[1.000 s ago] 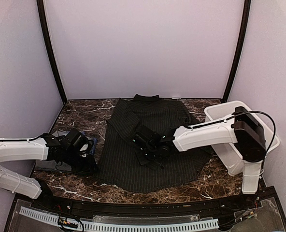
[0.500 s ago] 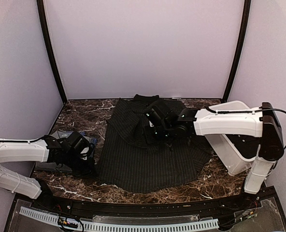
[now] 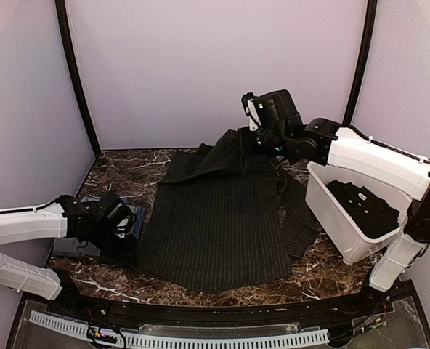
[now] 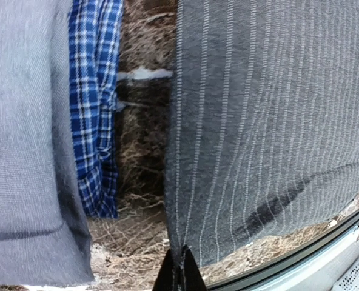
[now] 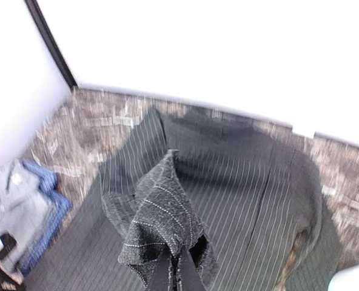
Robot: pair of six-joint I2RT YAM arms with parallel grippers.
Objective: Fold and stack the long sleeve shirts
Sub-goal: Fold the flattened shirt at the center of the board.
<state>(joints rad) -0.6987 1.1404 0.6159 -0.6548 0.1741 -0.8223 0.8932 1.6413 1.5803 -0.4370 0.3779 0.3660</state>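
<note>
Since a second ago the right tool (image 3: 250,144) has been carried from the middle of the pinstriped shirt (image 3: 215,233) up and back, and is now held high near the rear wall (image 3: 215,65). A bunched fold of the shirt's far part has been drawn up with it and is seen clamped between its closed fingers in the right wrist view. With the arm swung away, the white tub (image 3: 330,218) at the right is uncovered, and another dark shirt (image 3: 364,207) is seen lying inside it. The left tool (image 3: 124,236) has stayed low at the shirt's near-left corner, closed on the hem. The rest of the pinstriped shirt is spread flat over the middle of the marble tabletop (image 3: 128,171), stretched between the two tools. Just left of it, a folded grey shirt (image 4: 22,151) is laid over a blue checked shirt (image 4: 94,109).
</note>
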